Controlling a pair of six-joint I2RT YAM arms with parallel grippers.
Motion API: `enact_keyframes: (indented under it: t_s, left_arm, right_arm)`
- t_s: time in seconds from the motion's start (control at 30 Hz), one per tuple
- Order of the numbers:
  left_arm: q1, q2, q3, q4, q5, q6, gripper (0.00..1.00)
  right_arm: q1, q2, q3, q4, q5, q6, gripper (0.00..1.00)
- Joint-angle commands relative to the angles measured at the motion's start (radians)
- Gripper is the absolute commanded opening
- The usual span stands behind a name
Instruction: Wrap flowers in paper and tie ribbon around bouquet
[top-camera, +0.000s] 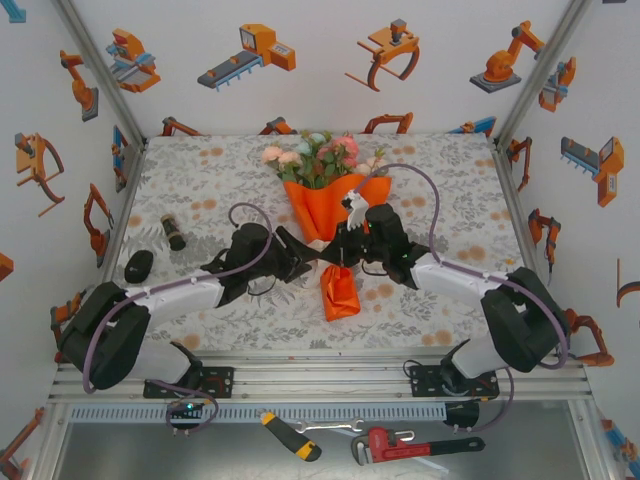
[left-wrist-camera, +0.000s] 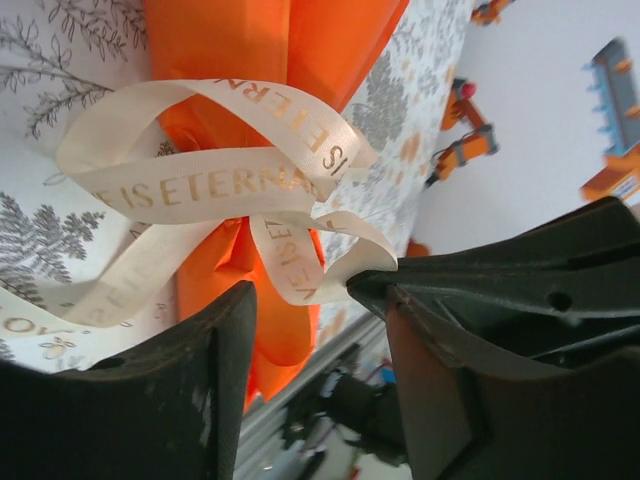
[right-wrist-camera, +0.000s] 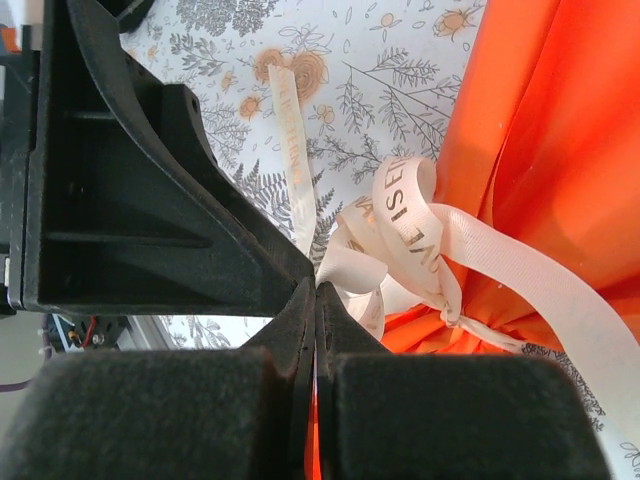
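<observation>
Your right gripper (right-wrist-camera: 315, 290) is closed tight, its two fingers meeting at the tips with no gap; a strand of the cream ribbon (right-wrist-camera: 410, 215) runs down across the floral cloth of the bench (right-wrist-camera: 400, 80) straight into that pinch, so it appears to have the ribbon nipped at the very tip; the knotted loops sit just beside the tips, against the orange paper (right-wrist-camera: 560, 120).

Your left gripper (left-wrist-camera: 300, 288) stands partway open, neither wide nor narrow; between its jaws lie a printed ribbon tail and a fold of the paper; the right gripper touches the end of a ribbon loop with its closed tip, while the left gripper's own fingers stand just clear of the ribbon, so nothing is clamped there; the ribbon goes round the gathered waist of the paper in several loose loops with gold lettering.

From above, the bouquet (top-camera: 335, 215) lies in the middle of the bench; the flowers (top-camera: 320, 152) point toward the far wall; the paper flares beneath them, narrows to the waist and ends in a short orange tail toward the near edge; both grippers meet at that waist, the left from the left side, the right from the right.
</observation>
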Motion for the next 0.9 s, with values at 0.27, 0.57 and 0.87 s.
enact_keyframes:
  t_s: [0.27,0.57,0.87]
  left_arm:
    - [-0.001,0.139,-0.098,0.455,-0.049,-0.385,0.53]
    - [-0.032,0.317,-0.122,0.72,-0.042,-0.483,0.16]
    - [-0.021,0.234,-0.15,0.506,-0.097,-0.365,0.0]
  right_arm:
    - [0.014,0.035,-0.016,0.105,-0.215,-0.04,0.0]
    - [0.014,0.017,-0.016,0.085,-0.162,-0.074,0.04]
    - [0.006,-0.186,-0.078,-0.039,0.171,-0.063,0.37]
